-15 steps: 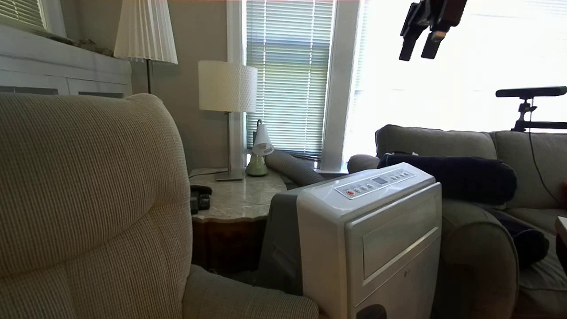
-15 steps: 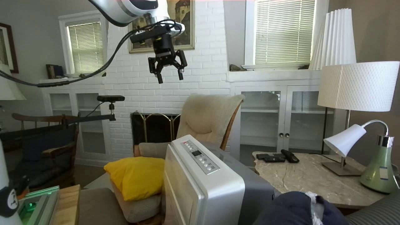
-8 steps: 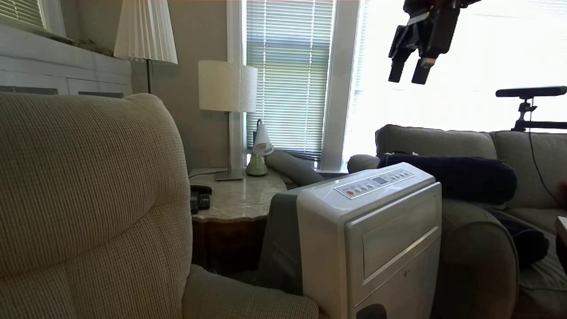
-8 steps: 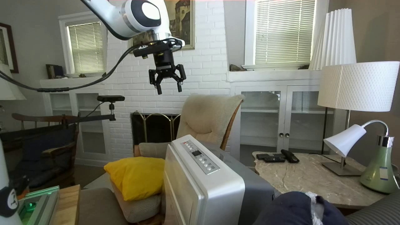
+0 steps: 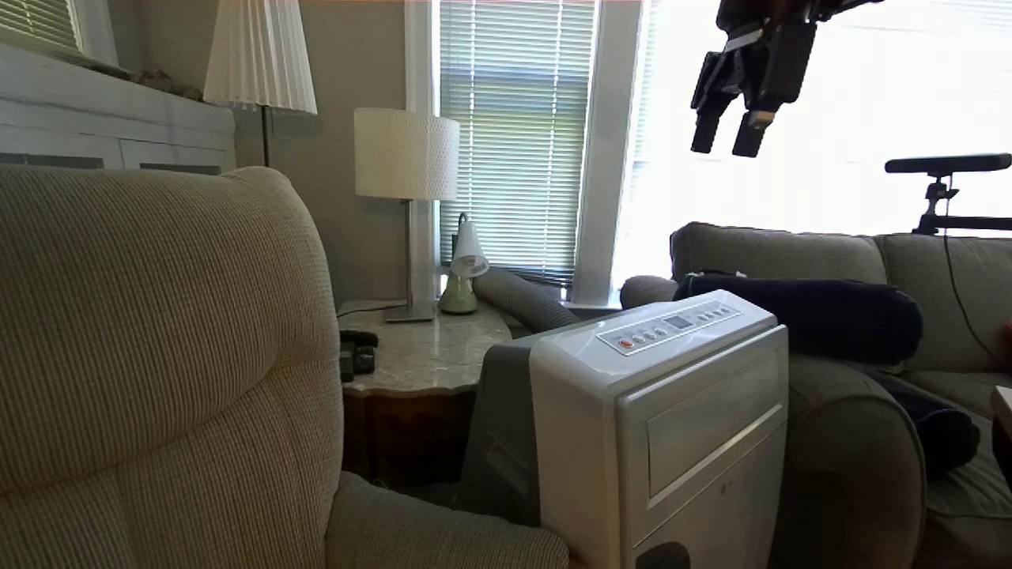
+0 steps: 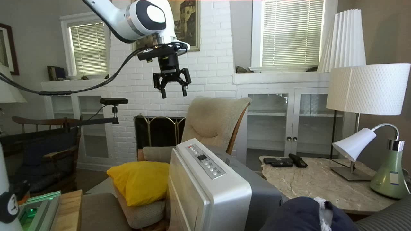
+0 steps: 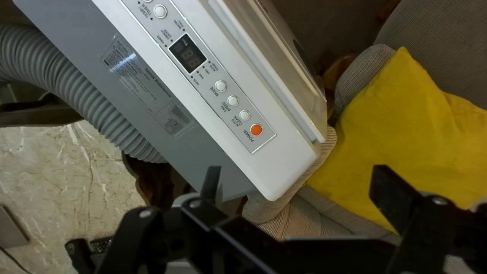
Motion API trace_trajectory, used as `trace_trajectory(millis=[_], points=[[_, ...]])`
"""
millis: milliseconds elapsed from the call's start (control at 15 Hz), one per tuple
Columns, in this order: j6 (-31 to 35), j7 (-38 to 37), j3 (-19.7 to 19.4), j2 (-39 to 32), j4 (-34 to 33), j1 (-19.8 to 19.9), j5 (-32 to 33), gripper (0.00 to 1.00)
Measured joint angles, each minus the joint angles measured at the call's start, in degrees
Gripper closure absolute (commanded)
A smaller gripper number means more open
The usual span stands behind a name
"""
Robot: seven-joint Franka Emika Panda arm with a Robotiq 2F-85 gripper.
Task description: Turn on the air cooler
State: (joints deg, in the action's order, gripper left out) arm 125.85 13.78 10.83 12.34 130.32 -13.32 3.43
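The air cooler (image 5: 601,427) stands between armchair (image 5: 190,340) and sofa (image 5: 846,442), lower than the claw (image 6: 174,95) with its jaws apart, and looks too bulky, hard-shelled and heavy to grip, so gently pressing the orange power button (image 7: 256,129) should suffice.

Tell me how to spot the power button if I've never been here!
Look for the big white air cooler beside the yellow cushion. Along its top runs a control panel. The round power button sits at one end, the only orange one among white buttons.
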Motion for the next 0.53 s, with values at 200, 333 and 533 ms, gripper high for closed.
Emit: trace_trajectory(millis=[200,333,533], points=[[0.77,0.13,0.01,-1.65,-0.05,-0.01,0.0,0.0],[2.73,0.25,0.03,-3.76,-0.18,-0.03,0.0,0.26],[6.06,0.52,0.09,-7.33,-0.72,-0.04,-0.02,0.48]])
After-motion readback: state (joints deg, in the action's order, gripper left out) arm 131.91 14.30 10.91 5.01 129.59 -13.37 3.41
